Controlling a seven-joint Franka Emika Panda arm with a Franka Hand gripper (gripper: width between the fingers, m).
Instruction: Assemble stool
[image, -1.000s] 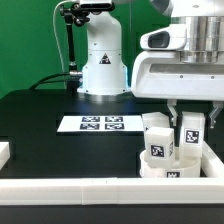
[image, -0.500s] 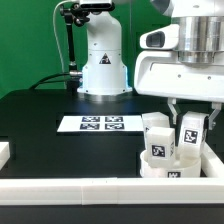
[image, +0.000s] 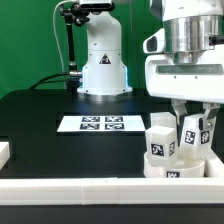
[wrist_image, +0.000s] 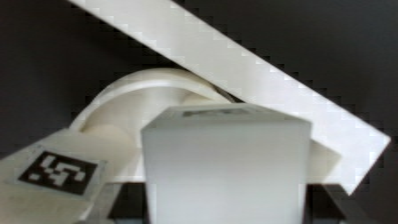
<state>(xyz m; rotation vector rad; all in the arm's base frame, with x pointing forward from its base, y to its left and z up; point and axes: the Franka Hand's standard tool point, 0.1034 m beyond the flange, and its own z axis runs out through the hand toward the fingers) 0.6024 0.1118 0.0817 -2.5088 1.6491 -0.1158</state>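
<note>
Your gripper (image: 193, 122) sits low over the near corner at the exterior view's right, its fingers clamped on an upright block leg (image: 194, 133) whose black-and-white tag faces the camera. You can see that leg standing on the round seat (image: 172, 166), which rests on the black table (image: 60, 150) close against the white border rail (image: 100, 187) along the near edge. Two more legs stand on the same seat: one (image: 161, 141) at the exterior view's left of the held piece, tagged on its front, and one (image: 207, 128) just behind that left leg. From the wrist view you look straight down the held leg (wrist_image: 228, 160), the seat (wrist_image: 134, 105) curving beneath it. Well to the left on the table lies the marker board (image: 100, 124).
</note>
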